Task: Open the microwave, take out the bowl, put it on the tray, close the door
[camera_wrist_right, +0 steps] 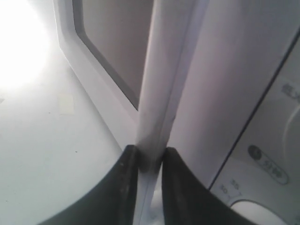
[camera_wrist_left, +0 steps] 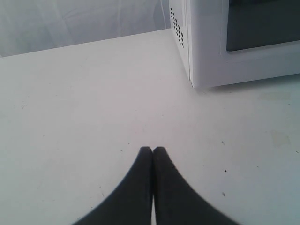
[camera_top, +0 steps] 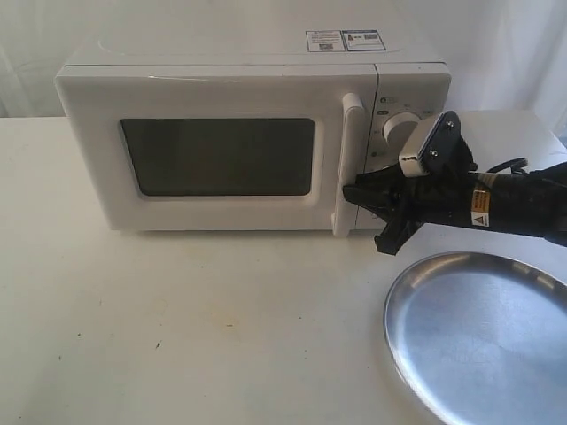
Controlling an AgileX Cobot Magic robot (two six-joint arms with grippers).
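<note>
The white microwave (camera_top: 248,142) stands at the back of the table, its door (camera_top: 221,158) with the dark window closed. My right gripper (camera_top: 353,192) is shut on the door's vertical white bar handle (camera_top: 347,164), low on the bar; in the right wrist view the handle (camera_wrist_right: 157,93) runs between the two black fingers (camera_wrist_right: 124,187). The round silver tray (camera_top: 483,332) lies at the front right, nothing on it. The bowl is hidden. My left gripper (camera_wrist_left: 153,150) is shut on nothing, over bare table near the microwave's corner (camera_wrist_left: 192,56); it does not show in the exterior view.
White table (camera_top: 177,328) stretches in front of and left of the microwave. The dials (camera_top: 399,124) sit just behind my right wrist. A pale curtain hangs behind the table.
</note>
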